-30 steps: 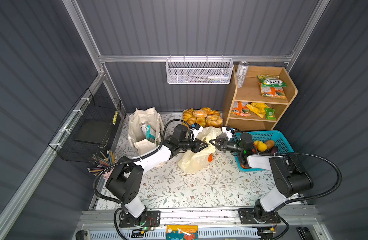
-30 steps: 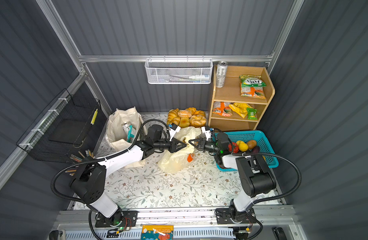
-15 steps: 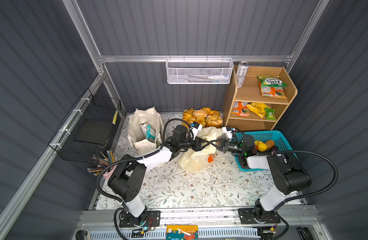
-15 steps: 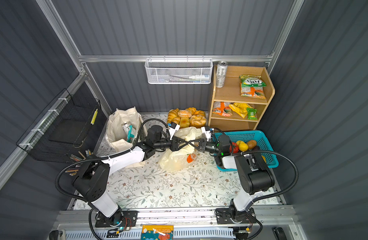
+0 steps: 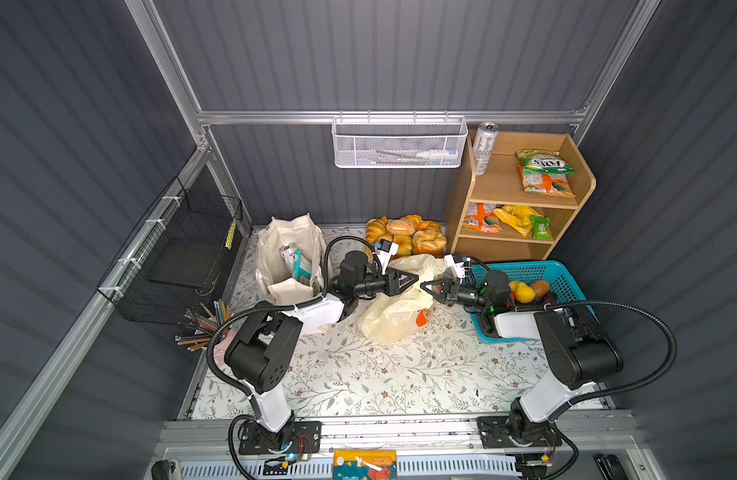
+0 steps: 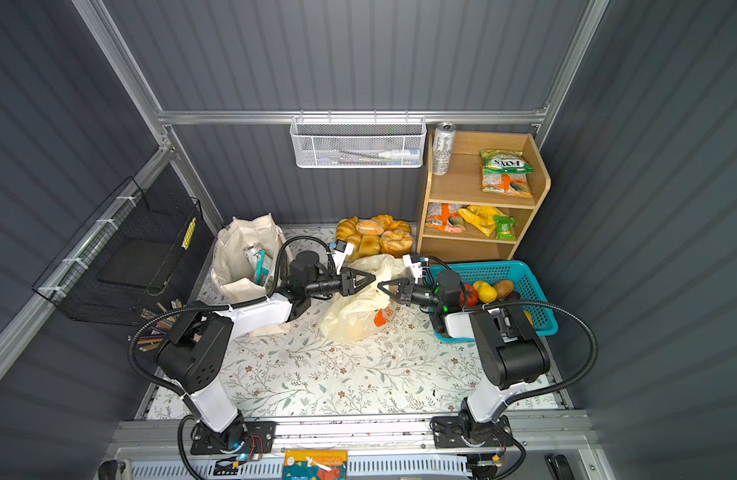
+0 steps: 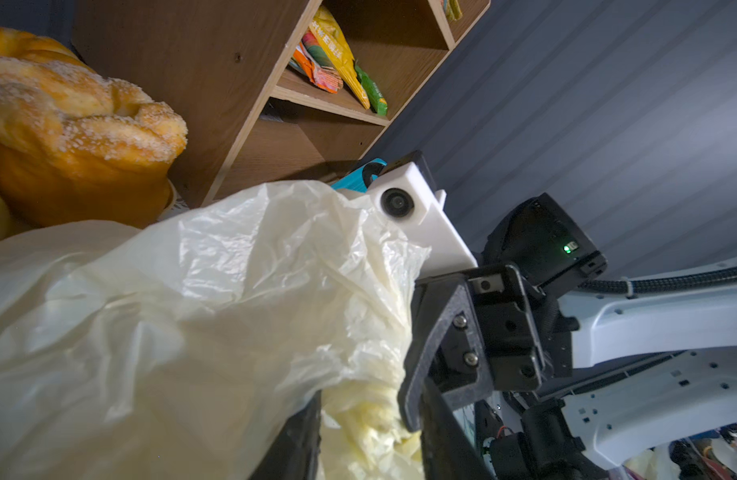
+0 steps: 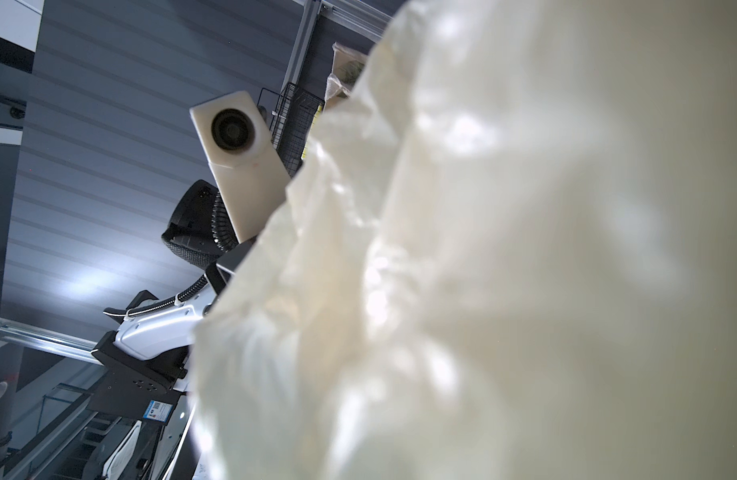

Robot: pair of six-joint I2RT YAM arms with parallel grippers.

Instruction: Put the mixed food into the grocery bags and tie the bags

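Both grippers have stayed close to each other over the last second. Their tips still nearly meet above the middle of the floral tabletop (image 5: 358, 374).

At the back left, the cream canvas tote (image 5: 271, 249) stands upright and open near the wall. A drink can (image 5: 287, 252) and a teal-and-white packet (image 5: 302, 267) stand inside it.

Just to its right, the left gripper (image 5: 415, 278) reaches rightward over the pale-yellow plastic bag (image 5: 394, 318). The left wrist view shows a bunch of crumpled film between its two parted dark fingers. The bag lies slumped on the tabletop between tote and basket, in front of the bread rolls (image 5: 408, 241). Its upper edge is raised around the grippers' tips, and an orange print shows on its near side.

The right gripper (image 5: 423, 286) points leftward with its jaws closed. Film fills the right wrist view, so whether any is caught between them is hard to tell.

Behind that arm, the teal basket (image 5: 566, 276) holds toy fruits and vegetables (image 5: 523, 292) in yellow, brown, purple and red. The wooden shelf (image 5: 504, 187) stands at the back right, carrying snack packets (image 5: 543, 172) and a tall can (image 5: 484, 147).
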